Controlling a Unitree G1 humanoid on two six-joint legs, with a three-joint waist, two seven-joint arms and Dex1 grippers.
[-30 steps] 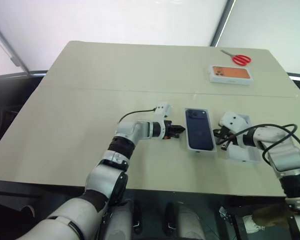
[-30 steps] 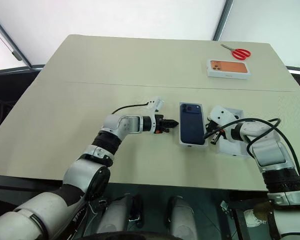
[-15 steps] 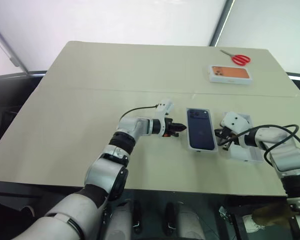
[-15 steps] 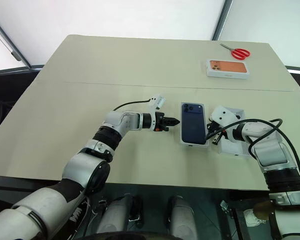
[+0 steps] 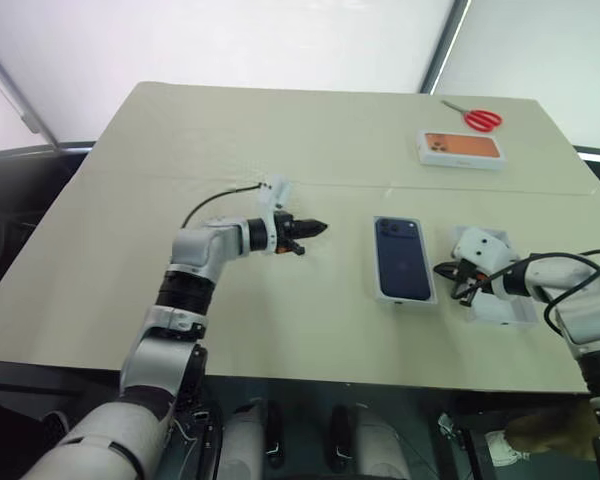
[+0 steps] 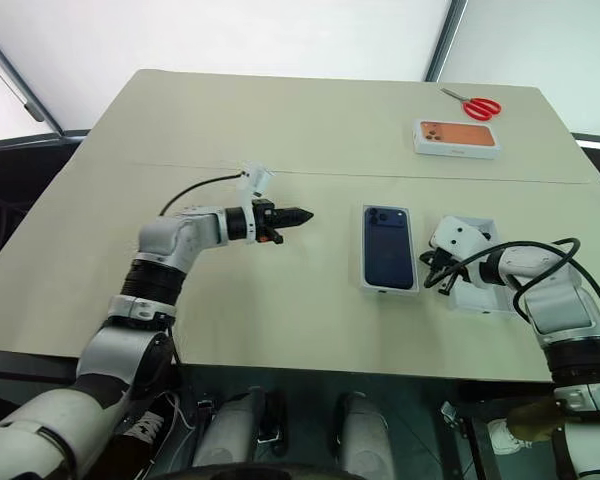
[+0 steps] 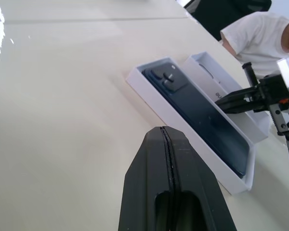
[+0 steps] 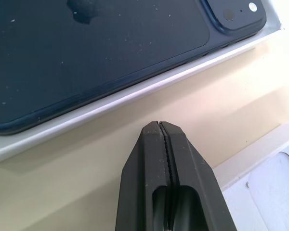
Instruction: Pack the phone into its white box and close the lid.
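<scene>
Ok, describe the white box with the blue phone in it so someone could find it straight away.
On the beige table, look near the middle, between the two robot arms. There lies the shallow white cardboard box holding a slim dark navy-blue smartphone, camera cluster facing up. The other phone box, by the red scissors, shows an orange picture.

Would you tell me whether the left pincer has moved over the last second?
Yes. The left pincer, shut, has drawn leftward away from the phone.

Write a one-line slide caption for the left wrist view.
Shut left hand points across the beige table toward the navy phone lying in its white box.
</scene>
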